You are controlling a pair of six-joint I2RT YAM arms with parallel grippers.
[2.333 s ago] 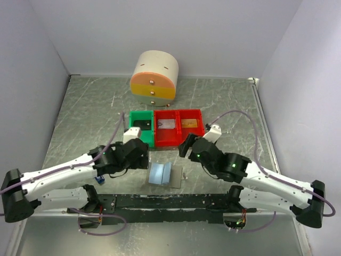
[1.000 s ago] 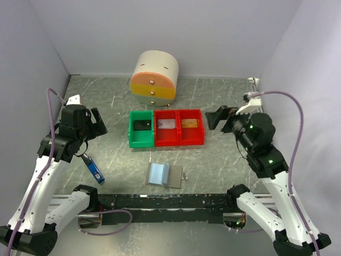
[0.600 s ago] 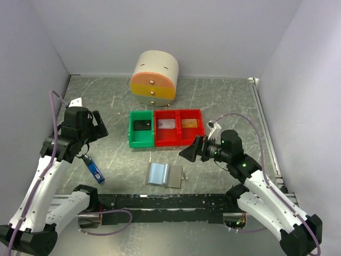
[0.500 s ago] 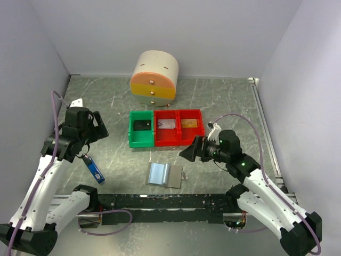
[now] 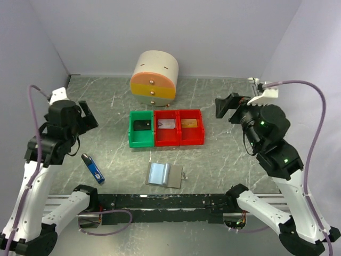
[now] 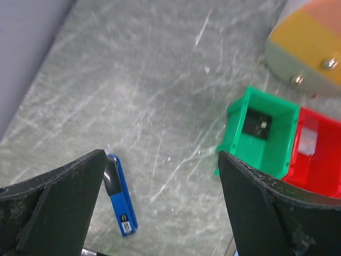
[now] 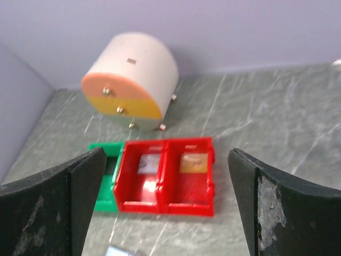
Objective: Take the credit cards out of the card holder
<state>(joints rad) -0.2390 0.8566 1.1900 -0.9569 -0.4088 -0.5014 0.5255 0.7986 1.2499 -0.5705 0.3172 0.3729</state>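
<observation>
White veins streak the grey-green stone-look table [image 5: 229, 154]. The green plastic bin [image 5: 131, 130] and two red plastic bins [image 5: 179, 142] are plain. The flat folding card holder [image 5: 166, 175] shows grey-brown and pale blue.

Card holder [image 5: 166, 175] before the row of bins [image 5: 178, 143]; drawer unit [image 5: 154, 80] behind them; stick [image 5: 94, 169] left of the holder

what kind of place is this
Probably a lab robot cell: left arm and right arm on a rail, plain walls boxing in the marbled table, staged props like the card holder.
</observation>
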